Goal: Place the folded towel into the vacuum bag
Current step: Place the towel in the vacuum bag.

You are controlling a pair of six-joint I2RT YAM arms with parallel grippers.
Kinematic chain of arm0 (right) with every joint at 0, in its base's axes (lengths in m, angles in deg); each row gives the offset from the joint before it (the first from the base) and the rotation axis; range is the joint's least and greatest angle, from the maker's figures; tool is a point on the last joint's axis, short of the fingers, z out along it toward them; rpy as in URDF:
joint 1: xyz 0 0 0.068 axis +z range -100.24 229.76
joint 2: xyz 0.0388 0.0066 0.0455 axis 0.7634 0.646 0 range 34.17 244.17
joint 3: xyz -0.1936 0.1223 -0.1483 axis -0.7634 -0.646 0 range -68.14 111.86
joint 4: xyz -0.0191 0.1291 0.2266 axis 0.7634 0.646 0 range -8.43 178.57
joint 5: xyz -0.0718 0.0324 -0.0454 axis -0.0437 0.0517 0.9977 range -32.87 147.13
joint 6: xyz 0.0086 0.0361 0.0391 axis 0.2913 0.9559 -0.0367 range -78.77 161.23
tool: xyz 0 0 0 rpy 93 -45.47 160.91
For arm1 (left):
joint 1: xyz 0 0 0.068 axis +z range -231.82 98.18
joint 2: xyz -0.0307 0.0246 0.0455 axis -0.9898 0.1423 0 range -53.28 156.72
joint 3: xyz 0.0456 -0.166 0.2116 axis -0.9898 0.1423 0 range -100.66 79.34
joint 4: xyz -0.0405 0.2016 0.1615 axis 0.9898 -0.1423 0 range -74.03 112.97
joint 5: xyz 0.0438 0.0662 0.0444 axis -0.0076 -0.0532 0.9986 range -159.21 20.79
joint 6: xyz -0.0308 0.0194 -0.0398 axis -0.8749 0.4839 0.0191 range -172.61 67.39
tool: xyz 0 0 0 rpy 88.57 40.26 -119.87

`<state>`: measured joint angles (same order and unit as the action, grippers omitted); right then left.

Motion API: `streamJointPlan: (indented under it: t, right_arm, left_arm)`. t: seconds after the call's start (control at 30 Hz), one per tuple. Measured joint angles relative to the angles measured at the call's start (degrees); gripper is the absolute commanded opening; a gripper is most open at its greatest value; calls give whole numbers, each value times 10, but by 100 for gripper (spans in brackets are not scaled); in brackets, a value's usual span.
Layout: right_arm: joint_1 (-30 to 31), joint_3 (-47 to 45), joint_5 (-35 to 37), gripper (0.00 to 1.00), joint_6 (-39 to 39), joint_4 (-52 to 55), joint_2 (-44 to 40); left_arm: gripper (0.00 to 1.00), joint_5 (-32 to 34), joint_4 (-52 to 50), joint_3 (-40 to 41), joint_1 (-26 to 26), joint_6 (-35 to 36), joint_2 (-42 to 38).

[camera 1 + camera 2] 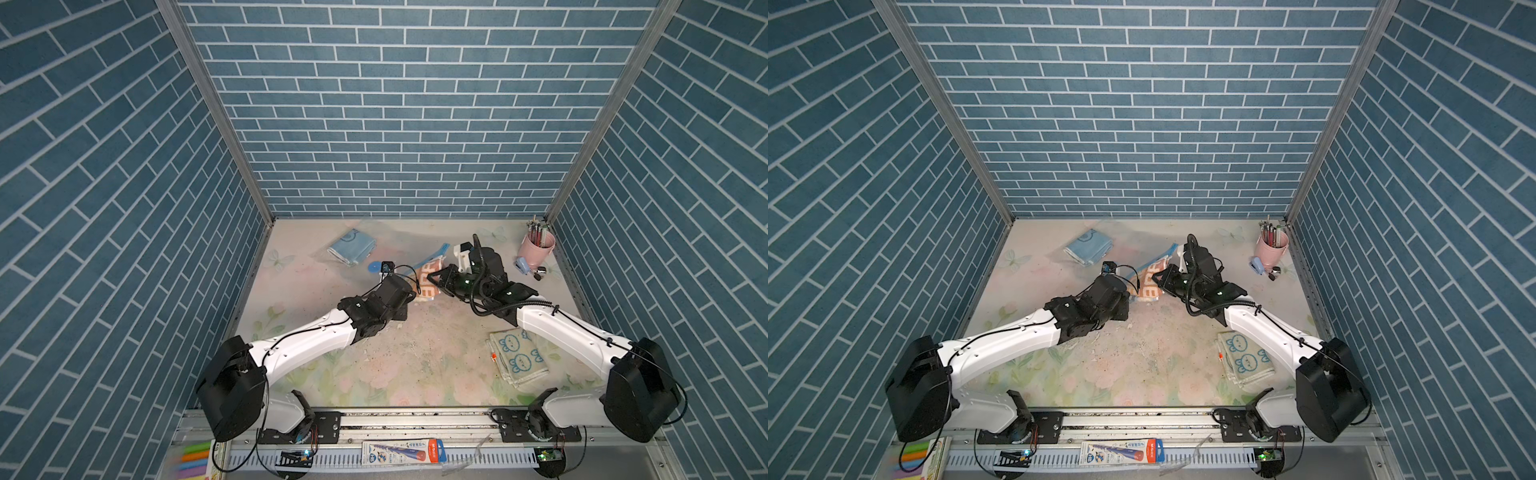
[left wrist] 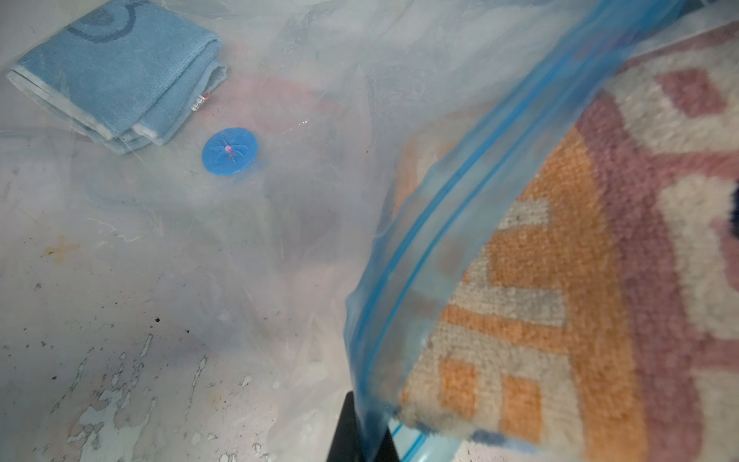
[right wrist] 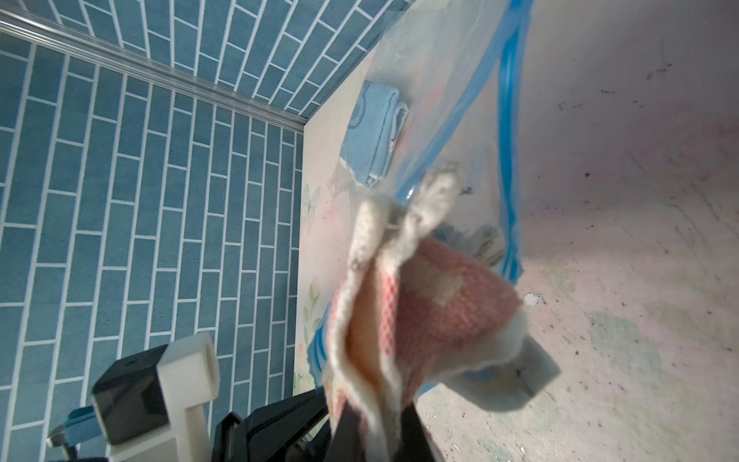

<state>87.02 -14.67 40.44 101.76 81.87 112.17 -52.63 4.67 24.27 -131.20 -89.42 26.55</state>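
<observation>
Left gripper (image 2: 364, 434): clenched on the blue zip-seal strip (image 2: 460, 200) of the vacuum bag (image 2: 320, 120), holding that lip up off the table (image 1: 415, 353).
Right gripper (image 3: 378, 436): clamped on the near end of the folded towel (image 3: 432, 312), with the cloth bunched between its black fingers (image 3: 414, 438).
Folded towel, place: around mid-table, between the two wrists, at the bag's mouth. In both top views it shows as an orange patch (image 1: 428, 282) (image 1: 1148, 282).
Folded towel, relation to the bag: its front part lies under the raised strip and touches it. I cannot tell how far in it reaches.
Folded towel, look: thick terry, cream with orange and dusty-pink blocks (image 2: 560, 280), with loose cream corners at its front.
Vacuum bag, place: spread over the far half of the table, its mouth toward the right arm.
Vacuum bag, look: clear, crinkled film with a round blue valve (image 2: 230, 151).
Blue towel (image 2: 116, 72): folded and seen through the film, toward the far edge.
Open room: bare table lies toward the near edge between the arms.
Right edge: a bunny-print cloth (image 1: 519, 357) lies beside the right arm.
Far right corner: a pink cup of pens (image 1: 536, 245).
</observation>
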Motion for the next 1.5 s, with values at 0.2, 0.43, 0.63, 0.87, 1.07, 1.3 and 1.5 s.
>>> streamJointPlan:
  t: [0.2,0.43,0.63,0.87,1.07,1.3,1.5]
  right_arm:
    - [8,-24,29,0,29,-5,4]
    - [14,-35,68,0,57,-25,3]
    - [20,-62,118,0,72,-23,-14]
    - [48,-63,155,0,82,-30,-12]
    - [71,-63,161,0,90,-45,14]
    - [83,-66,163,6,102,-58,25]
    - [84,-91,178,29,103,-52,4]
  left_arm:
    - [0,-3,0,0,0,0,0]
    - [0,-3,2,-1,-10,0,9]
    - [0,-3,2,-1,-32,-5,24]
    - [0,-1,2,-1,-49,-10,26]
    - [0,-2,-1,-1,-50,-10,34]
    - [0,0,-3,-3,-50,-9,34]
    - [0,5,-9,-3,-52,-7,31]
